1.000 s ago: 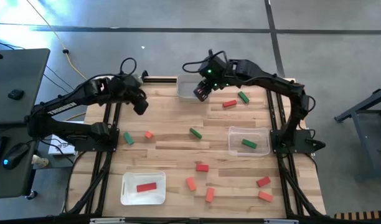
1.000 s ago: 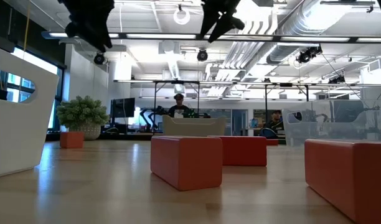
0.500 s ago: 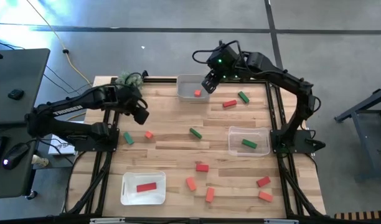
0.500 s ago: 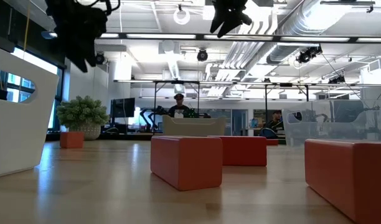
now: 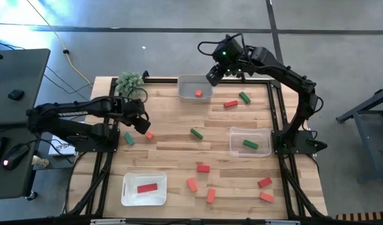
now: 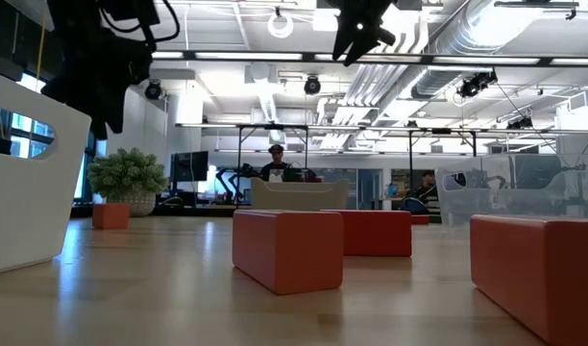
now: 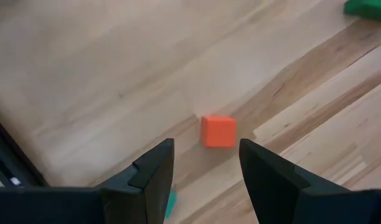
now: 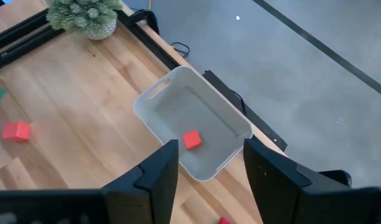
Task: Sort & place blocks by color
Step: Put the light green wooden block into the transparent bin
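My left gripper (image 5: 141, 123) (image 7: 206, 147) hangs open just above a stubby orange block (image 5: 149, 134) (image 7: 217, 131) lying flat on the wood; a green block (image 5: 129, 139) lies beside it. My right gripper (image 5: 213, 76) (image 8: 210, 144) is open and raised over the far edge, beside the grey far tray (image 5: 186, 80) (image 8: 154, 93), which holds one orange block (image 5: 198, 94) (image 8: 191, 140). Other red, orange and green blocks lie scattered on the table, such as a green one (image 5: 196, 133) and a red one (image 5: 231, 104).
A clear tray (image 5: 236, 132) on the right holds a green block (image 5: 250, 144). A white tray (image 5: 130, 197) near the front holds a red block (image 5: 147, 187). A spiky plant ball (image 5: 130, 81) stands at the far left corner. Several blocks (image 5: 203, 167) lie near the front right.
My right gripper rose from over the far tray and moved toward the far right; an orange block now shows lying in that tray. My left gripper moved toward the near edge and came down toward the stubby orange block.
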`<control>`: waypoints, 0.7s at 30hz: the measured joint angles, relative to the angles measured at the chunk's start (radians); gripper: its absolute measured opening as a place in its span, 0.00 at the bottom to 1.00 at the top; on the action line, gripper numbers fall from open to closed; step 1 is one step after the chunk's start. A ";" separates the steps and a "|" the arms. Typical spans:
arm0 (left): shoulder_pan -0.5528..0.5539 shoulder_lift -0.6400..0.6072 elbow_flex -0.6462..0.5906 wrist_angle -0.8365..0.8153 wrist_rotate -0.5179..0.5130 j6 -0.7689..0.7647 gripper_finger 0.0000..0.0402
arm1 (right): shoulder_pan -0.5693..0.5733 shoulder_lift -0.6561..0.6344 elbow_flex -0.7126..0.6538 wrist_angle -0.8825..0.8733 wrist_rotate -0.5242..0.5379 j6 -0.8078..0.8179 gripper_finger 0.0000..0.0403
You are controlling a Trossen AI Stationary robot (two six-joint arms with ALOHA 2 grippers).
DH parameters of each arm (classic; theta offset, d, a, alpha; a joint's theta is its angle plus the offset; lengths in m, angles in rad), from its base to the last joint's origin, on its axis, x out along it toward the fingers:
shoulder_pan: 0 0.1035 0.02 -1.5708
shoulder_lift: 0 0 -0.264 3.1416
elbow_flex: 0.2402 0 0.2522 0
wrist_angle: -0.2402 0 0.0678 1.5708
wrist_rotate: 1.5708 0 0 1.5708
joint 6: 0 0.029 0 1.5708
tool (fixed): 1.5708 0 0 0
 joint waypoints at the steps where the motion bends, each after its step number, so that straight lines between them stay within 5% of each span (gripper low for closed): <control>1: -0.010 0.000 -0.010 0.010 0.000 -0.015 0.42 | -0.003 0.000 0.000 0.000 -0.001 -0.005 0.42; 12: -0.120 0.000 -0.072 -0.005 0.024 0.035 0.42 | -0.009 0.000 0.000 0.000 -0.003 -0.022 0.42; 21: -0.169 0.000 -0.072 -0.027 0.083 -0.265 0.42 | -0.009 0.000 0.000 0.000 -0.055 -0.022 0.42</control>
